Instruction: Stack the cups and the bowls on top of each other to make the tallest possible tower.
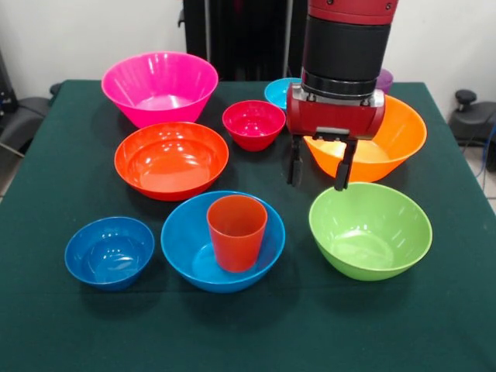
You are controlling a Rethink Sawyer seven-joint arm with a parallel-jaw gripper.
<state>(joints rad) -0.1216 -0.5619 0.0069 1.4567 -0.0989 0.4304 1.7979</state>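
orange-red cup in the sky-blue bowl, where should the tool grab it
Grip the orange-red cup by its rim, from straight above. It stands upright with its mouth open, and its base shows inside the sky-blue bowl. The tool hangs open, up and to the picture's right.

The gripper (319,164) hangs with its fingers apart over a bare patch of table (46,194), ringed by the orange bowl (395,136), green bowl (370,230), sky-blue bowl (186,248) and magenta bowl (253,124). The orange-red cup (236,231) stands upright inside the sky-blue bowl, blocking its middle. Bowls sit close together across the middle; the near table edge and left margin lie open.
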